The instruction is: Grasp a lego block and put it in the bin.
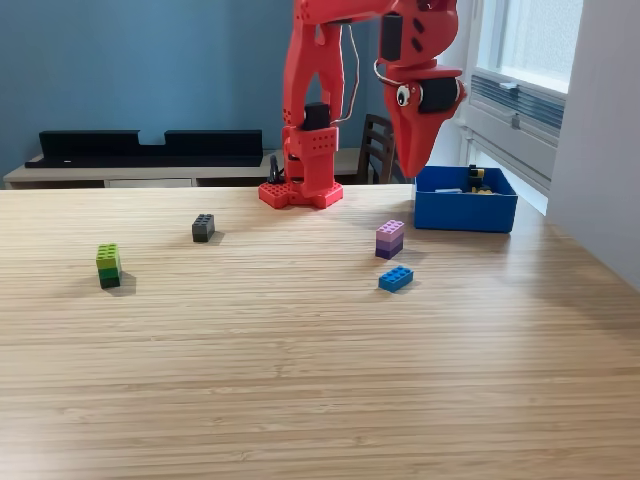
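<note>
— Where is your gripper (pixel 418 165) now, and what are the fingers doing?

— It hangs in the air, tip pointing down, a little above the table (pixel 300 380). The fingers look pressed together into one red point, and I see nothing between them.

— And the blocks?

— Four lie on the wood. The purple block (pixel 390 239) is the nearest, just below my fingertips and a bit toward the exterior view's left. The blue block (pixel 396 279) lies lower on the table, beyond the purple one from my fingers. The dark grey block (pixel 203 228) and the green block (pixel 108 266) are well apart from my fingers, toward the exterior view's left.

— Where is the bin (pixel 465 211)?

— Just beside my fingers, toward the exterior view's right, on the table. Something small, yellow and dark, is already inside; I cannot tell what.

— How will the purple block handle?

— I judge it light, hard and stiff, so it does not bend under pressure. The plastic is smooth, so it may slip if I pinch near a corner. It looks like two or three pieces stacked, and they could come apart.

— Where do you take hold?

— On two flat opposite side walls, at the middle height, with my fingers spread wider than the block first.
</note>
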Available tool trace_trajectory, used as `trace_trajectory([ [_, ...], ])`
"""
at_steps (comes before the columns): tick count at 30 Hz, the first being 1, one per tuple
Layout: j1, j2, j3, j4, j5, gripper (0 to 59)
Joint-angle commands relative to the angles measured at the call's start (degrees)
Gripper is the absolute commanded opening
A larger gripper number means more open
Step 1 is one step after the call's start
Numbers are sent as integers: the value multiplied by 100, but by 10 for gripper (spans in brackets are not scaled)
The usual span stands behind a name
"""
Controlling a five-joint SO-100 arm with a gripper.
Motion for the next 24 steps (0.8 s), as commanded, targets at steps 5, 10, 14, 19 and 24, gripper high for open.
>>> trace_trajectory([
  [5, 378, 202, -158, 79, 0, 1],
  [10, 1099, 202, -176, 79, 158, 1],
  [14, 2074, 149, -167, 79, 176, 1],
  [19, 3524, 114, -571, 70, 378, 1],
  [24, 4799, 105, -747, -211, 861, 1],
])
